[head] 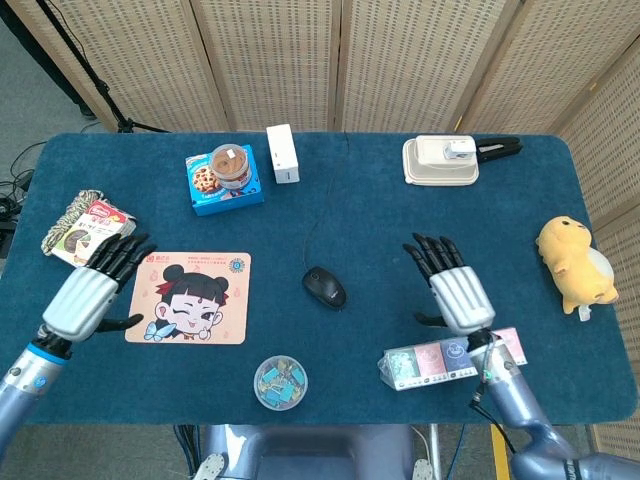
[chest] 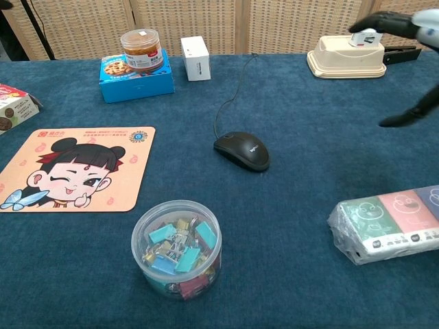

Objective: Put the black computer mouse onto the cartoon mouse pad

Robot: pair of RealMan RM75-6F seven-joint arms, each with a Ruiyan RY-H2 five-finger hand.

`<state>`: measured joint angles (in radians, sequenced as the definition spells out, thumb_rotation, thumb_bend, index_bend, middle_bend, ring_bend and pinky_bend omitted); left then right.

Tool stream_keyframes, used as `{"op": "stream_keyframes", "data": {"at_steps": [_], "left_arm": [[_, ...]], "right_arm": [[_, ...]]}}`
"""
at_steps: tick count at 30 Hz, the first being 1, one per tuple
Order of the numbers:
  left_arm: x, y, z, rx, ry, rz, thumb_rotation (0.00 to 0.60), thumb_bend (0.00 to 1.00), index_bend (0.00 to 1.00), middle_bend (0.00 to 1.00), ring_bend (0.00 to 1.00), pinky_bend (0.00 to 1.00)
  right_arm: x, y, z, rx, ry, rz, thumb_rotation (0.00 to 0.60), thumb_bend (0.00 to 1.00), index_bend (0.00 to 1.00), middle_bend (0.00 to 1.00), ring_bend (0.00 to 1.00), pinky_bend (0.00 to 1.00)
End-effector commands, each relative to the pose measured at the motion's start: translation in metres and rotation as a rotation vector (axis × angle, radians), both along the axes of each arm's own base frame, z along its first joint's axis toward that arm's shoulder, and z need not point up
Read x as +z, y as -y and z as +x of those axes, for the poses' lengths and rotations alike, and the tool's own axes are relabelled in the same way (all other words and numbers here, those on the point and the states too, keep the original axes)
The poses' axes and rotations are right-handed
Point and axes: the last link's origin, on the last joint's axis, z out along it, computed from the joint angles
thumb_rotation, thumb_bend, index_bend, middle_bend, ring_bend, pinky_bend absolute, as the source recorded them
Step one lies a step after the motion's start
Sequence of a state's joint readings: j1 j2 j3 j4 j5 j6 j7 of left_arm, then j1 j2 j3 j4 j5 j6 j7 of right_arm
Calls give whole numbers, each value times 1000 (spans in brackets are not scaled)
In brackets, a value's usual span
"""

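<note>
**Mouse on the bare cloth, both hands empty**

The black computer mouse [head: 325, 288] lies on the blue table [head: 400, 215], near its middle and untouched, its thin cable running away toward the far edge. The cartoon mouse pad [head: 189, 297] lies flat to the left of the mouse, well apart from it, with nothing on it. The right hand [head: 452, 288] hovers to the right of the mouse, clear of it, fingers spread and holding nothing; in the chest view only its dark fingertips [chest: 384, 22] show at the upper right corner. The left hand [head: 92, 290] hovers just beside the pad's left edge, fingers likewise spread and empty. A clear tub of coloured binder clips [chest: 177, 248] stands at the near edge, between pad and mouse. A wrapped row of tissue packs [head: 440, 360] lies under the right wrist. Along the far side: a jar on a blue biscuit box [head: 226, 177], a white box [head: 282, 153] and a cream container [head: 440, 163]. A yellow plush toy [head: 572, 262] rests at the right edge, and a snack box [head: 92, 233] at the left
</note>
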<state>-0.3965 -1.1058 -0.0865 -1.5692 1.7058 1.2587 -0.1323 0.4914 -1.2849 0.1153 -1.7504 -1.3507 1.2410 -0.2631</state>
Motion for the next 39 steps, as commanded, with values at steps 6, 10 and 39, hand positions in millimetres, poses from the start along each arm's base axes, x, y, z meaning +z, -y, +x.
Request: {"op": "stream_keyframes", "data": {"at_steps": [6, 10, 39], "left_arm": [[-62, -49, 62, -159, -137, -161, 600, 80, 0, 0, 0, 0], [-91, -61, 90, -209, -159, -188, 600, 112, 0, 0, 0, 8], [-225, -101, 195, -264, -354, -282, 600, 190, 96, 44, 70, 167]], "right_arm": [[39, -54, -87, -182, -28, -20, 600, 0, 0, 0, 0, 0], [52, -69, -109, -233, 21, -36, 600, 0, 0, 0, 0, 0], [92, -80, -115, -247, 93, -119, 600, 0, 0, 0, 0, 0]]}}
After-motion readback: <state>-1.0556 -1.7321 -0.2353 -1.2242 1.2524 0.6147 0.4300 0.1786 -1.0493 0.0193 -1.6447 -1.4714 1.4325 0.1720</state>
